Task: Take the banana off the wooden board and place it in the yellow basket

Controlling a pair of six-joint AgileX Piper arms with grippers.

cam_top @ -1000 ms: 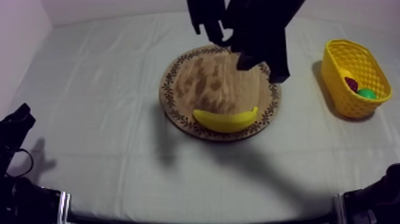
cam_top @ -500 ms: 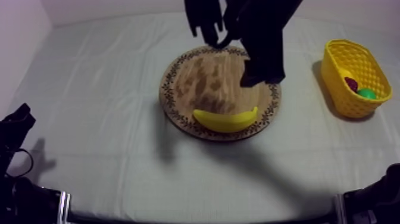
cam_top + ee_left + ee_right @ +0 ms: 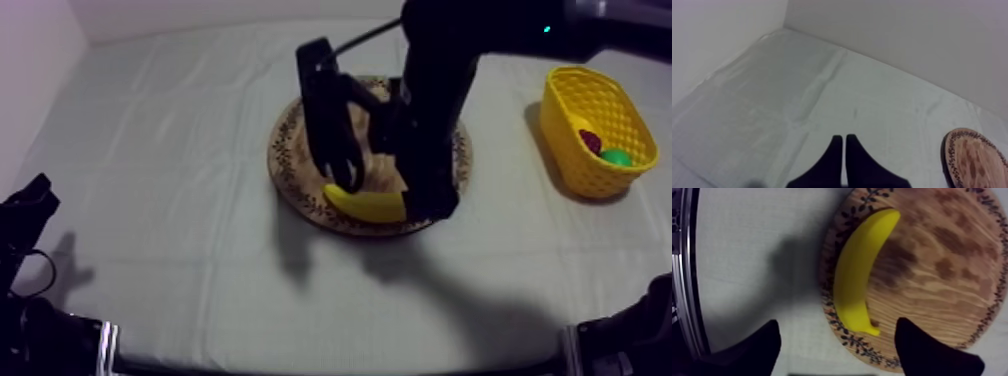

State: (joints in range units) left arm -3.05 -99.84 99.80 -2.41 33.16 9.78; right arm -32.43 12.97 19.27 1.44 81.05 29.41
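Our right arm (image 3: 440,90) is bulky, matt black, with a tiny teal light. Our right end effector (image 3: 837,323) and left end effector (image 3: 844,152) have black tapering fingers.

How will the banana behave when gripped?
Probably stiff: the banana holds its curve on the wooden board. Its smooth skin may slip. The open right end effector straddles one end, so it might pivot.

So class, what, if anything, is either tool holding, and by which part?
Nothing is held. The right tool is open over the banana on the board; the left tool is shut on nothing.
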